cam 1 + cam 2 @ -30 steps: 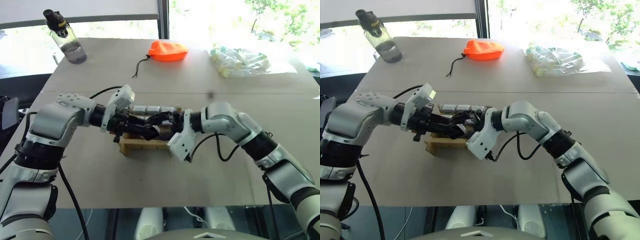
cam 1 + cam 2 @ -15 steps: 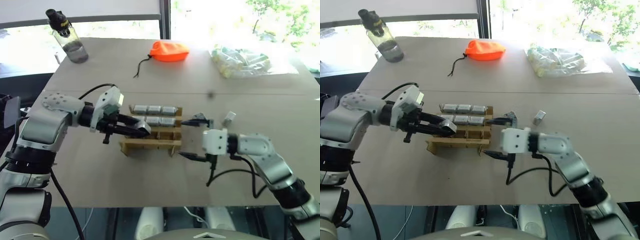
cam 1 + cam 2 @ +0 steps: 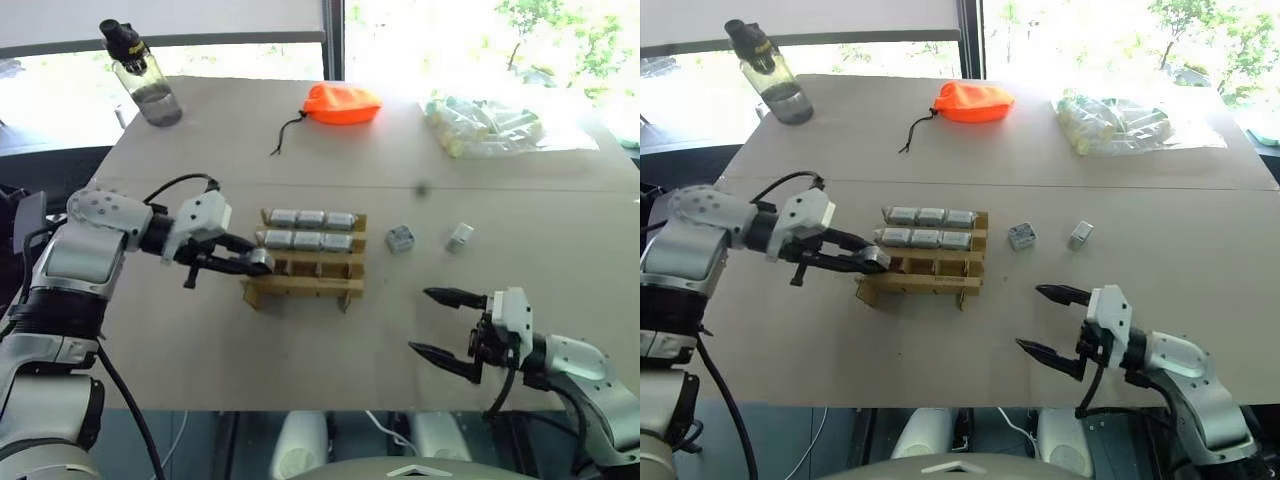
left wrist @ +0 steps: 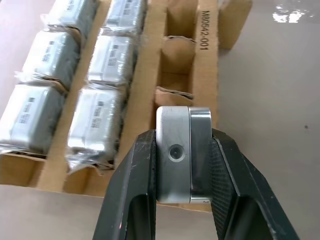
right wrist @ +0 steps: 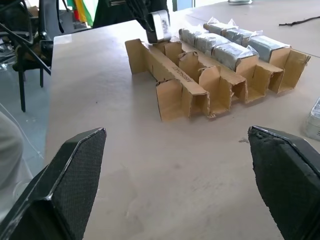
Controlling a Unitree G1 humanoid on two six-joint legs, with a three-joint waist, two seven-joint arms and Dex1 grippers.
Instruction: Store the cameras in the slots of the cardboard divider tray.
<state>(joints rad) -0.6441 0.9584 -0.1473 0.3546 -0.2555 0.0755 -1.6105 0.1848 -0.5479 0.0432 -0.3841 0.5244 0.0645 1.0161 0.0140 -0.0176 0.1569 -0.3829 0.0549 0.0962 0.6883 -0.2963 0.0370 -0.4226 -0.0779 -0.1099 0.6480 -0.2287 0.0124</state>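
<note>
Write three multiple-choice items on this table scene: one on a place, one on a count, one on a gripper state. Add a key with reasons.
1. Where are the two loose cameras?
A. on the table right of the cardboard divider tray
B. beside the orange pouch
C. inside the clear bag

2. How many tray slots hold cameras?
A. three
B. six
C. nine

3. What is the left gripper doing?
A. standing open
B. gripping a camera
C. gripping the bottle

Key: 1 A, both lie on bare table right of the tray; 2 B, two rows of three are filled; 3 B, its fingers clamp a silver camera.
</note>
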